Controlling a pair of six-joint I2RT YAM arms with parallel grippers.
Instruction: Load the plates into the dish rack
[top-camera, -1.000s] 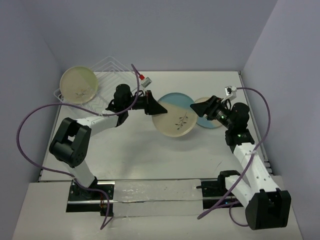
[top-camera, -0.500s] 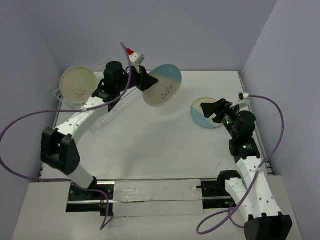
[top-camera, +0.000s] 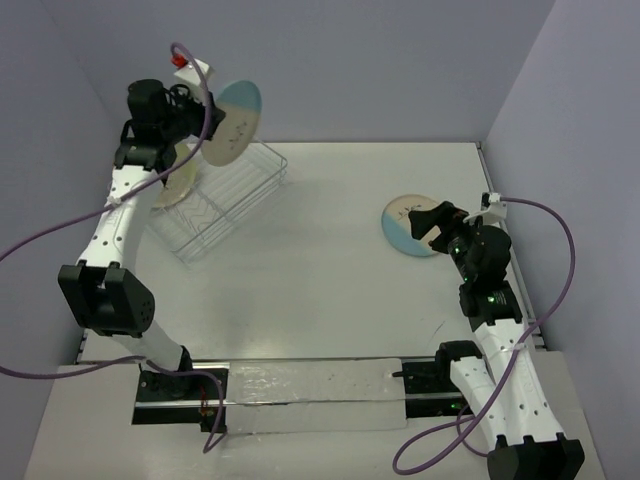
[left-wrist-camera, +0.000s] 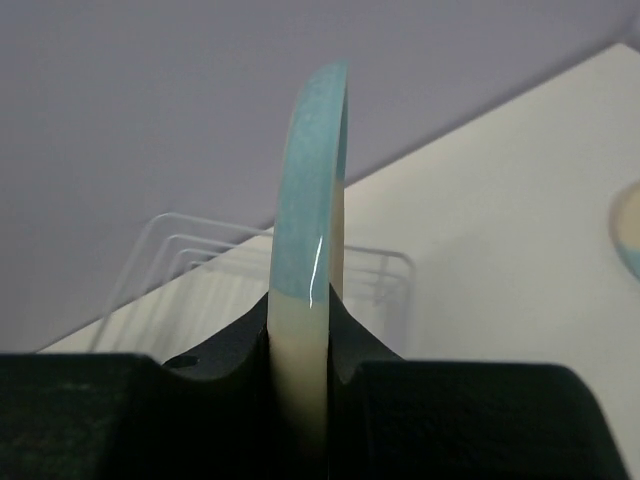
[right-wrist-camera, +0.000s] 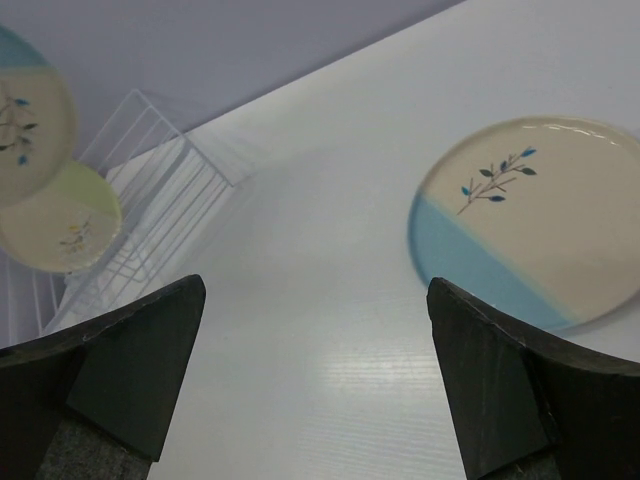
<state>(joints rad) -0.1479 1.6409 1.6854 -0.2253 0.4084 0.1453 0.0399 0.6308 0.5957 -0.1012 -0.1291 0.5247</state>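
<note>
Plate 2 (left-wrist-camera: 308, 200) of 3 is half blue, half cream, and is clamped edge-on in the left gripper (left-wrist-camera: 305, 335), raised high at the far-left corner above the rack (top-camera: 225, 200). The cream plate (top-camera: 178, 182) already sits at the rack's left end. Plate 3 (right-wrist-camera: 530, 220) lies flat on the table (top-camera: 330, 290) at right, just ahead of the right gripper (right-wrist-camera: 315, 290), whose jaws stand wide apart and empty. Step in hand, as judged: slotting plate 2 — the next move calls for lowering it upright into a free divider gap beside the cream plate, without knocking that plate.
</note>
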